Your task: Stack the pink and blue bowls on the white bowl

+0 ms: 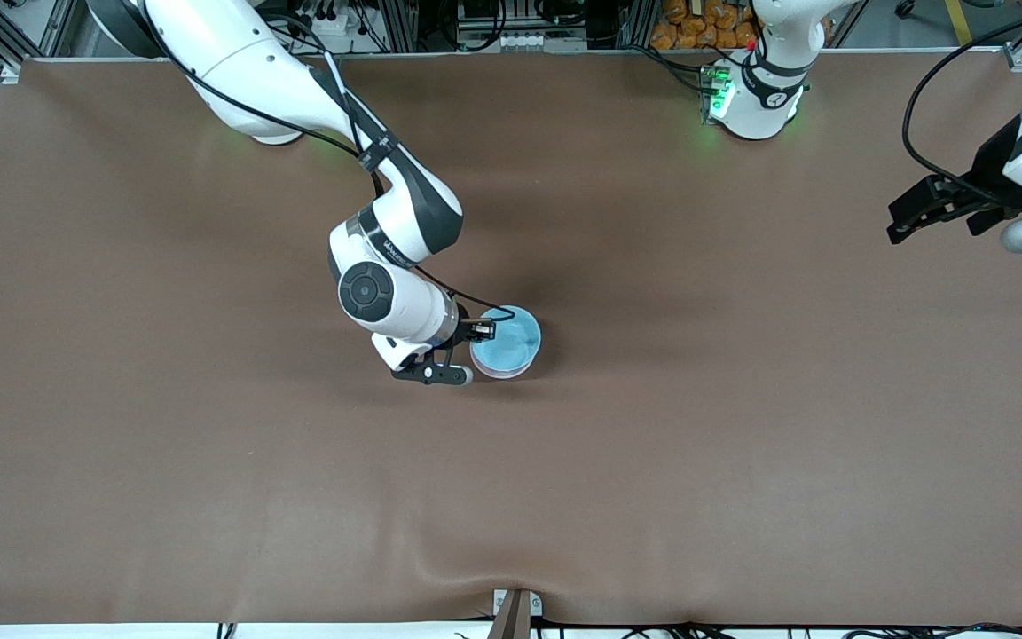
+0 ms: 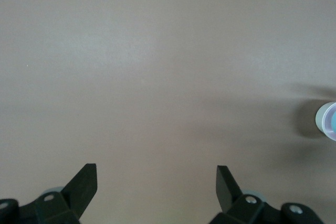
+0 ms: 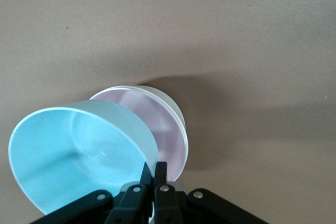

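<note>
The light blue bowl (image 1: 509,341) (image 3: 73,156) hangs tilted just over the pink bowl (image 3: 157,124), and my right gripper (image 1: 481,331) (image 3: 154,169) is shut on its rim. The pink bowl sits nested in the white bowl (image 3: 177,110), of which only the outer wall shows. In the front view a thin pink edge (image 1: 502,374) shows under the blue bowl, near the table's middle. My left gripper (image 1: 900,222) (image 2: 156,182) waits open and holding nothing, over the left arm's end of the table. From the left wrist view the stack (image 2: 328,120) shows small at the picture's edge.
The brown table cover (image 1: 653,461) has a crease at its edge nearest the front camera. The arm bases stand along the table's edge farthest from the front camera.
</note>
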Controlling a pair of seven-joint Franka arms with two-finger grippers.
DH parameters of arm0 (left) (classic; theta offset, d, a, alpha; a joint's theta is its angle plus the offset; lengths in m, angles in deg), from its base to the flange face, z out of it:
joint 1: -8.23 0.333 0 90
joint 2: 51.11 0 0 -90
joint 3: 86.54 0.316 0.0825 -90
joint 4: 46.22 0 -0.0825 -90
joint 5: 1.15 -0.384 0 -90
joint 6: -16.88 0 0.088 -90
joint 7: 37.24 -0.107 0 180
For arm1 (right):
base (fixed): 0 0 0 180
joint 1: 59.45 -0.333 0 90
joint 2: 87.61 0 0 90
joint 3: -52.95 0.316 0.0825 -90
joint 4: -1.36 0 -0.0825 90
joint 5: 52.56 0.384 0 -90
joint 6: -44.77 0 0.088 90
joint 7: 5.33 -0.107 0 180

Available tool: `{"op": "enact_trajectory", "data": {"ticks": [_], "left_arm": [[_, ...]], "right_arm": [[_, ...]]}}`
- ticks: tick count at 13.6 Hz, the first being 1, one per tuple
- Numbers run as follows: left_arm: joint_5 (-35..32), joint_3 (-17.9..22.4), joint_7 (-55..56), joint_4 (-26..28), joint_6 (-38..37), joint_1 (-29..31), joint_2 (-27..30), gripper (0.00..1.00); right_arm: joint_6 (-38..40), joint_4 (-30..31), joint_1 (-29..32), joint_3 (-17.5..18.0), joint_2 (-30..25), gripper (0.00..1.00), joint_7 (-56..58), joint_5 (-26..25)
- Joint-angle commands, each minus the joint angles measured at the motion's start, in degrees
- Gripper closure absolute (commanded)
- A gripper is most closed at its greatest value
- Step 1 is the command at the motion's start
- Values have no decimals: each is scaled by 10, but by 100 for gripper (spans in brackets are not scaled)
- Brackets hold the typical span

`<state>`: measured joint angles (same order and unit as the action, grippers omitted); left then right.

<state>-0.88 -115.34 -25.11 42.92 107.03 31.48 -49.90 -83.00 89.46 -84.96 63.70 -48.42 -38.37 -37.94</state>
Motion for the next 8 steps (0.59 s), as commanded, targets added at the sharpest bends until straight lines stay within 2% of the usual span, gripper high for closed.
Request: {"op": "enact_trajectory", "data": {"ticks": [1,3,4,5,8], "left_arm": [[2,2,-18,-15,-1,15,9,0],[1,8,-21,-29,-2,12,6,0],[2,24,-23,-29,-6,-3,12,0],[3,52,-23,-29,-15,-33,13,0],[4,180,-28,-27,-50,-155,13,0]], "right_arm": [[-5,4,-2,-3,0,100,-7,5],[-2,8,0,-3,0,100,-6,4],[-2,11,0,-3,0,100,-6,4],[-1,12,-1,-3,0,100,-6,4],[0,12,1,-3,4,100,-4,4]]}}
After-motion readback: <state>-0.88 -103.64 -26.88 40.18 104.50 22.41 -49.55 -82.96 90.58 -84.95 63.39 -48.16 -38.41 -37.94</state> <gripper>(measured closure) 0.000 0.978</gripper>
